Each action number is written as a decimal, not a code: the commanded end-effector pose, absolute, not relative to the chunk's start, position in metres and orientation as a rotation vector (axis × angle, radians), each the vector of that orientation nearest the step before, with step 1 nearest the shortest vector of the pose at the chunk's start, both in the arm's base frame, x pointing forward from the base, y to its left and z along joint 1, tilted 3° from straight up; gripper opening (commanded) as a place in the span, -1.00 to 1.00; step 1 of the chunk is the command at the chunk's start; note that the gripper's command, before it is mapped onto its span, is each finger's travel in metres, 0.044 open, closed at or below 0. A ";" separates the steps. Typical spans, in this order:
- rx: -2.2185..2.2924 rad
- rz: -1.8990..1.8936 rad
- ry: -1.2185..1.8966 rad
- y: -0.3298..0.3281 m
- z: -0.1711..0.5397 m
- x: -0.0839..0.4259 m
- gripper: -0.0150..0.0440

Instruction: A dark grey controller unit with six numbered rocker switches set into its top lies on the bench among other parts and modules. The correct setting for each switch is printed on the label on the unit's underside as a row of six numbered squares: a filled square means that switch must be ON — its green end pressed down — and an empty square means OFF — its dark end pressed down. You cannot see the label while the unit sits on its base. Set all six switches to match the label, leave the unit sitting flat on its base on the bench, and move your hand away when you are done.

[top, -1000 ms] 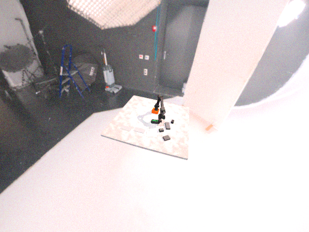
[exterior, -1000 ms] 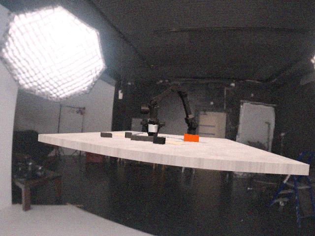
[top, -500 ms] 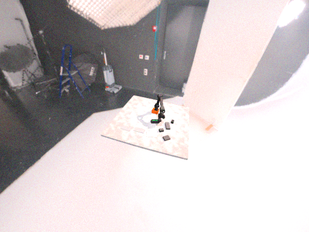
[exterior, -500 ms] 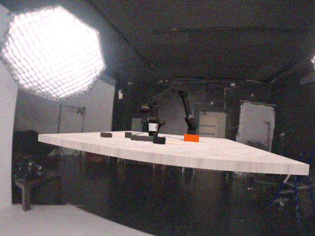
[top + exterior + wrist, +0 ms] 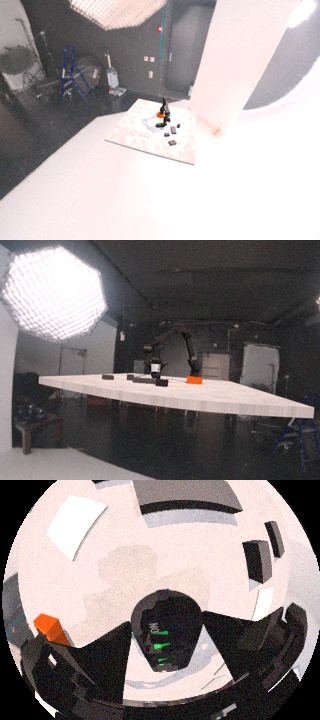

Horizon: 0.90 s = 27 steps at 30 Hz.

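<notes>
Pale bench (image 5: 152,150) (image 5: 196,401) under studio glare. Apparently pinching controller unit (image 5: 159,125) (image 5: 155,375) (image 5: 170,610) in gripper (image 5: 165,124) (image 5: 155,364) (image 5: 167,620), likely for label reading. Next: read squares, then lower flat, base down.

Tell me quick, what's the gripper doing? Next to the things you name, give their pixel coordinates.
Gripper (image 5: 165,124) (image 5: 155,373) (image 5: 167,620): closed on the dark controller unit (image 5: 159,125) (image 5: 172,615), fingers wide apart on either side of it.

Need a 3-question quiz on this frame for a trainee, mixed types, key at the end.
1. True or false: the controller unit stands on its end, switches facing sideways, away from the gripper.
2. Multiple choice: what color is the block at the arm's base? A blue, B orange, C green.
3. Fill in: the lettering visible on the unit in the wrist view reads "____".

Key: 1 false; 2 B; 3 ON
</notes>
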<state>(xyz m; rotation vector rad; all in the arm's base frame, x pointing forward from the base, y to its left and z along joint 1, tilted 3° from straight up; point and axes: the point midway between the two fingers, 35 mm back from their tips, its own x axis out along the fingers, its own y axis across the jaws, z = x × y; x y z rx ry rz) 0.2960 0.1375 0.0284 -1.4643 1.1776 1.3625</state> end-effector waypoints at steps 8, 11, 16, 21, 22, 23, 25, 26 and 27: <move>-1.449 1.365 1.153 0.133 0.040 0.300 0.65; -1.445 1.368 1.150 0.131 0.042 0.301 0.65; -1.436 1.374 1.143 0.128 0.045 0.302 0.65; -1.429 1.379 1.137 0.126 0.047 0.302 0.65; -1.427 1.380 1.136 0.126 0.048 0.303 0.65; -1.425 1.381 1.135 0.125 0.048 0.303 0.65; -1.422 1.383 1.133 0.124 0.049 0.303 0.65; -1.421 1.384 1.132 0.124 0.050 0.303 0.65; -1.419 1.385 1.130 0.123 0.050 0.303 0.65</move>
